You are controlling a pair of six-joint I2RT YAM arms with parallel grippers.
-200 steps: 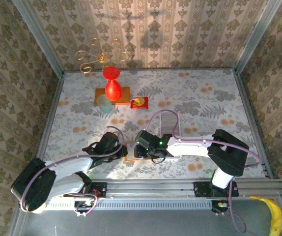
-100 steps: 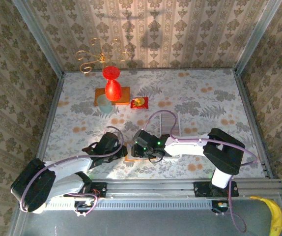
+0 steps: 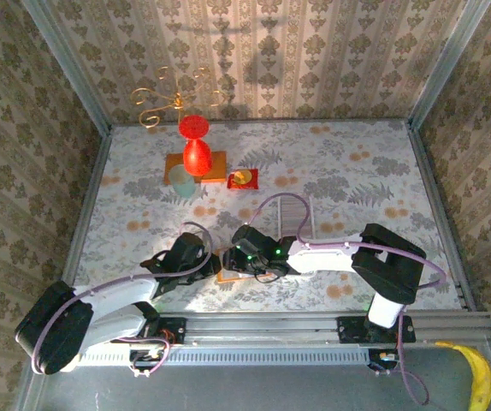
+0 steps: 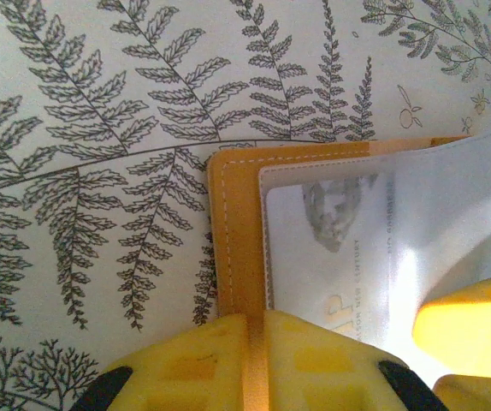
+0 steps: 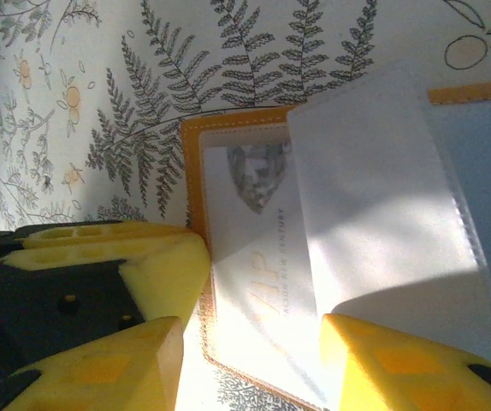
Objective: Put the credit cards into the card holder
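Card holder (image 4: 228, 257) open on the tabletop (image 4: 74, 171) near the front edge, border pinched in the closed left tool (image 4: 256, 330), right tool (image 5: 254, 351) half spread astride one card (image 5: 245, 248) under the clear sleeve (image 5: 374, 197), grip uncertain, seating probably unfinished.

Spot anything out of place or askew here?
A banana lies off the table, past the front rail at the right. On the holder, one clear sleeve sits skewed across the card.
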